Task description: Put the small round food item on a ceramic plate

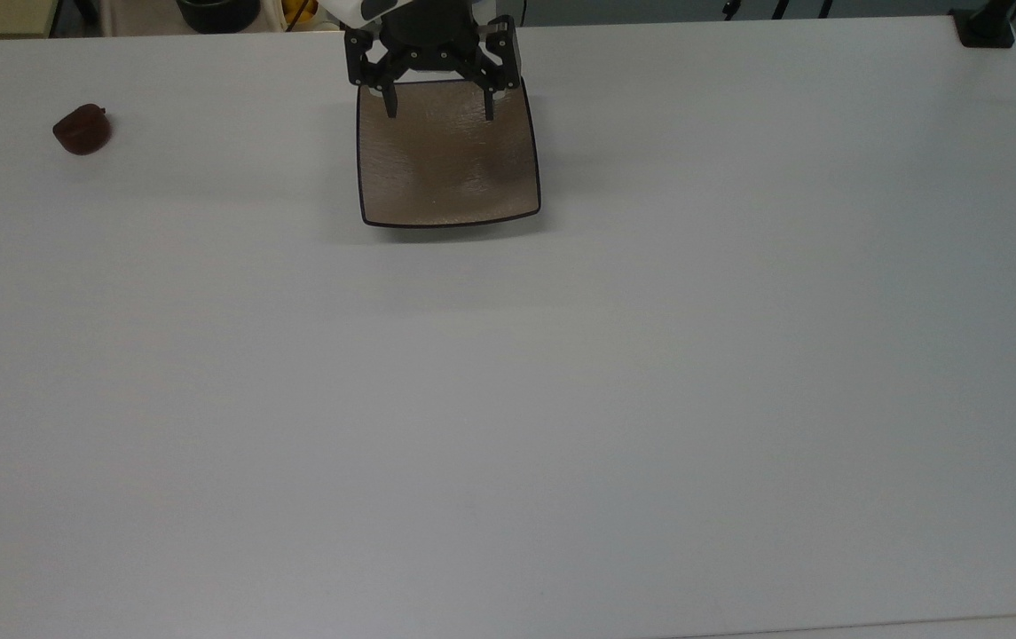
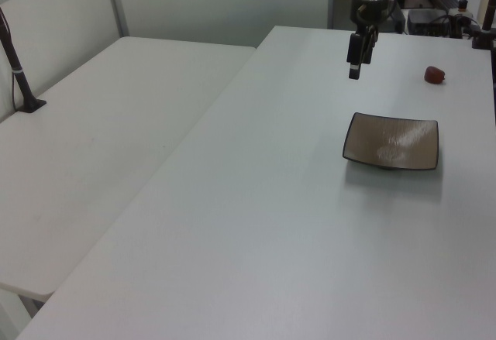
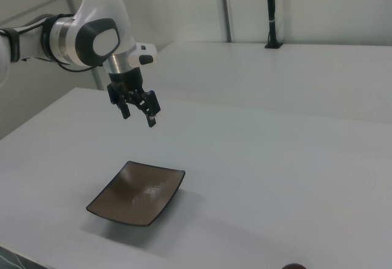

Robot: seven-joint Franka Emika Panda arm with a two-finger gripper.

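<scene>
The small round food item (image 1: pixel 82 130) is a dark reddish-brown lump lying on the white table at the top view's far left; the left view shows the food item (image 2: pixel 435 74) at the far right, and a sliver of the food item (image 3: pixel 294 266) sits at the right view's bottom edge. The square tan-brown ceramic plate (image 1: pixel 448 155) rests near the table's far edge, with nothing on the plate (image 2: pixel 392 142) or in its middle (image 3: pixel 138 193). My gripper (image 1: pixel 439 112) hangs open above the plate's far edge, high over the table (image 2: pixel 354 74), its fingers spread wide (image 3: pixel 140 117).
A black post base (image 1: pixel 985 27) stands at the table's far right corner in the top view. A second white table (image 2: pixel 101 146) adjoins on the left view's left. Dark items (image 1: pixel 216 12) lie beyond the far edge.
</scene>
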